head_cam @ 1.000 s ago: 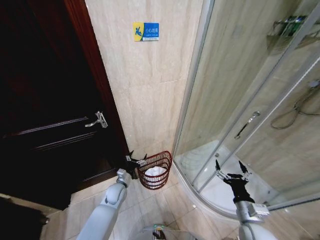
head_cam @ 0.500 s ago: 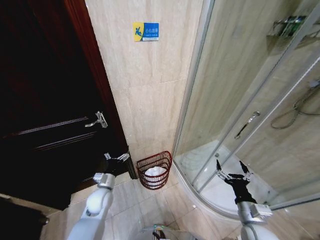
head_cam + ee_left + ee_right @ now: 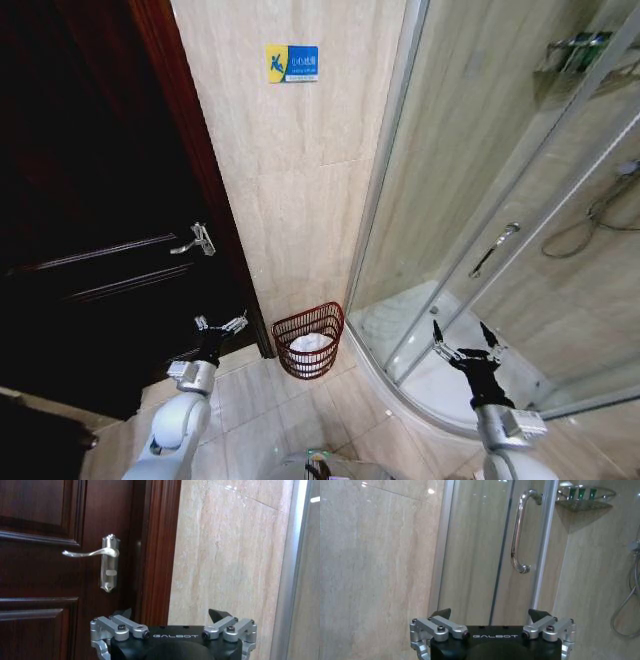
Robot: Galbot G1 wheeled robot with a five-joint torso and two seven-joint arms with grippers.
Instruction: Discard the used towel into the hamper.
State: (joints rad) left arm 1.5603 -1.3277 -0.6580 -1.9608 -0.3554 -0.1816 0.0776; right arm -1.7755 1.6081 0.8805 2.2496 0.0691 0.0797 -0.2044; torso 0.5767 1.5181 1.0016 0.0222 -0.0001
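Towel (image 3: 311, 343) lay white inside the hamper (image 3: 309, 340). Left gripper (image 3: 220, 325), spread and empty, hung left of it; clearing away gently seemed wise. Right gripper (image 3: 468, 339) waited spread by the shower.

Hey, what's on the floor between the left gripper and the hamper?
In the head view, only bare floor tile and the dark door frame's foot lie between the open left gripper and the hamper.

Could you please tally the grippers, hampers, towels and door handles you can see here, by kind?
Grippers: 2, left gripper and right gripper, both open
Hamper: 1
White towel, in the hamper: 1
Door handles: 2, door lever, shower handle
Total: 6
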